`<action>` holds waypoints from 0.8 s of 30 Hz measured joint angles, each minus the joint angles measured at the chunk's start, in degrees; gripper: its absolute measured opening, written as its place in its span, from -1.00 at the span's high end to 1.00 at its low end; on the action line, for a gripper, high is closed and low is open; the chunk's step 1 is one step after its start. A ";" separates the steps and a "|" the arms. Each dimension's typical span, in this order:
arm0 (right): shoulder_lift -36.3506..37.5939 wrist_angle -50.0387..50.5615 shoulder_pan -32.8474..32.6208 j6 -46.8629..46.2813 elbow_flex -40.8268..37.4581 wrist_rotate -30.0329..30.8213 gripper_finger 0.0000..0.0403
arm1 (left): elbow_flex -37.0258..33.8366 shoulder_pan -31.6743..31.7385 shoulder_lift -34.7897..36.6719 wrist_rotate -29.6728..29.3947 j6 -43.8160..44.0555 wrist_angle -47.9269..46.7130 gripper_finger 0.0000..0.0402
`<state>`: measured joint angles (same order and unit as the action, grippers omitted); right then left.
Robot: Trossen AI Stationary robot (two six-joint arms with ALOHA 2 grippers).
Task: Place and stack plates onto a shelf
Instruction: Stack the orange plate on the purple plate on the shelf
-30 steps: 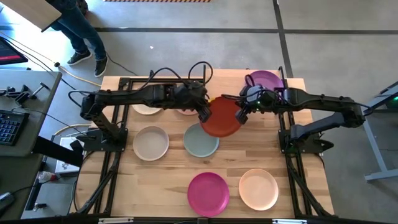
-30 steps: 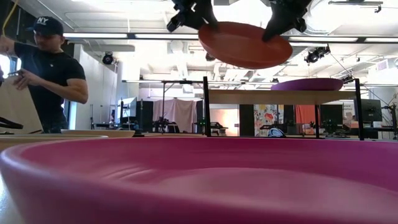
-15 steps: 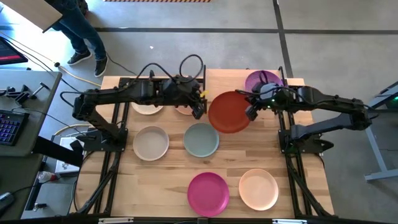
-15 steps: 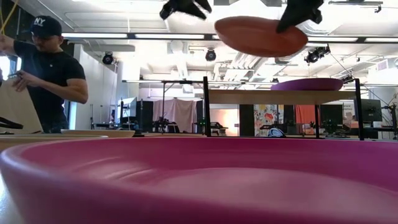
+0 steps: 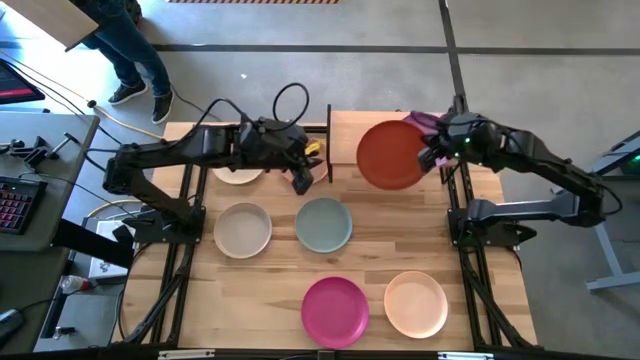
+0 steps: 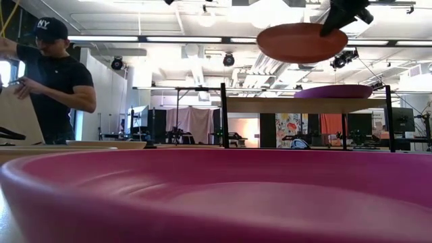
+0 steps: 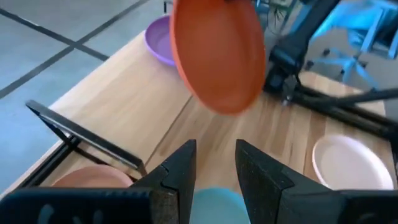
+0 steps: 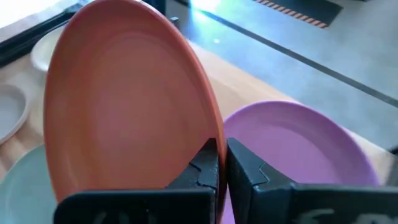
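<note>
The shelf point(image 5: 345, 135) at upper centre carries a purple plate point(image 5: 418, 119). Below it, the wooden table point(image 5: 270, 275) holds grey-teal point(image 5: 323, 224), magenta point(image 5: 335, 311), cream point(image 5: 243, 230) and peach point(image 5: 416, 304) plates.

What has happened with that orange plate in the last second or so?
The right gripper, clamped on the rust-orange plate, has carried it away from the left gripper to above the shelf, beside the purple plate. A second ago both grippers were at the plate; the left one has let go and pulled back, open. The plates on the table have not moved.
</note>
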<state>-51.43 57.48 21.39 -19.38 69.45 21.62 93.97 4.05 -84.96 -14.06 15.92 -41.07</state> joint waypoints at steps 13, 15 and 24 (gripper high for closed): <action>2.64 5.13 20.75 -7.86 0.02 -9.63 1.00 | -0.02 -0.76 0.65 -0.18 -1.82 -10.28 0.50; 2.88 7.94 23.08 -10.80 0.02 -10.68 1.00 | -0.02 -0.76 0.65 -0.18 -2.62 -10.98 0.50; 7.04 10.77 26.28 -23.85 0.02 -10.73 1.00 | -0.02 -0.76 0.67 -0.20 -6.34 -15.13 0.50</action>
<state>-44.40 68.25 47.67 -43.23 69.47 10.90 93.95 3.29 -84.29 -14.26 9.58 -56.20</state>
